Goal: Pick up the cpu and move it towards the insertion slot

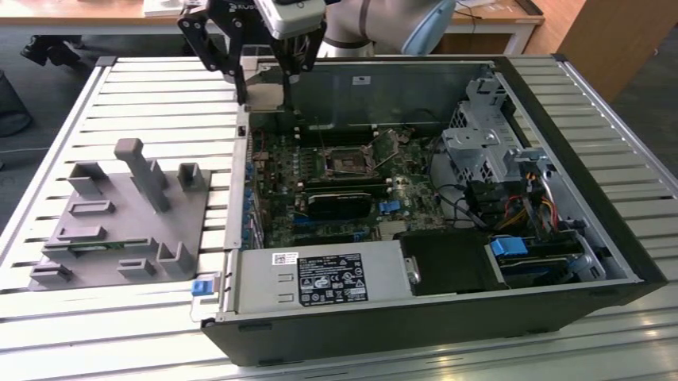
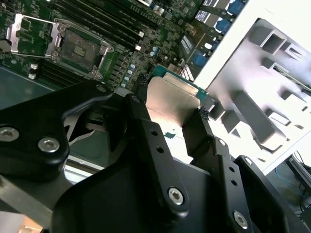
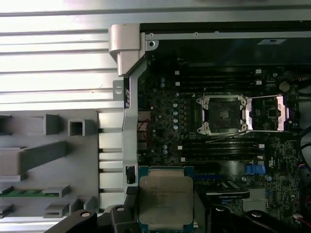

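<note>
The open black computer case [image 1: 424, 206] is seen from above and afar in the exterior view; the green motherboard [image 2: 97, 29] [image 3: 218, 121] is viewed closely, downward, in both wrist views.

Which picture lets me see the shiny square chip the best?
The first wrist view. There the cpu faces the camera, its whole silver top showing while the tool holds it. In the second wrist view the cpu is tilted and partly behind the black fingers. In the exterior view it is only a small light square between the fingers.
</note>
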You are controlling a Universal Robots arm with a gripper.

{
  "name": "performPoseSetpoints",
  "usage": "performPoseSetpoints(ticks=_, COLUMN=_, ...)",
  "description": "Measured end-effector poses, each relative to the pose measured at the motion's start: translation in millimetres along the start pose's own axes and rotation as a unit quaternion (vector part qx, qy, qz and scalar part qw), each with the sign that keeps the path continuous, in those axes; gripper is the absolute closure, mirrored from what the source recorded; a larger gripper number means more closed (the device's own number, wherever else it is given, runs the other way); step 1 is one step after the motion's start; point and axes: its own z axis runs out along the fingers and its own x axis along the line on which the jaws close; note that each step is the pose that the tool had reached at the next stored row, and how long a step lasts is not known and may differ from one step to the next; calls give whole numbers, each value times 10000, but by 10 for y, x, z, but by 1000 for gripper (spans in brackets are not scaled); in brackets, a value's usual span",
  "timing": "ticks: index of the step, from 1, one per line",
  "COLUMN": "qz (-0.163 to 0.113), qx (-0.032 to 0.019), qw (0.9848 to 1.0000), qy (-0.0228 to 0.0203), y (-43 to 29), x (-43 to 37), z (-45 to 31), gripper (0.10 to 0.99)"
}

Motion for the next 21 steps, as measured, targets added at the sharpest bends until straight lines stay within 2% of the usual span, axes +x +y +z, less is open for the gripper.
performPoseSetpoints(ticks=5, qz=0, qx=0, qw=10000, qy=1, y=3, x=-59, z=0, gripper=549)
performPoseSetpoints(ticks=13, qz=-4, qx=1, qw=10000, qy=6, y=23, x=-201, z=0, gripper=549)
performPoseSetpoints(ticks=19, qz=-18, qx=0, qw=10000, qy=7, y=70, x=-259, z=2, gripper=549)
performPoseSetpoints(ticks=21, qz=-33, qx=0, qw=10000, qy=8, y=107, x=-289, z=3, gripper=549)
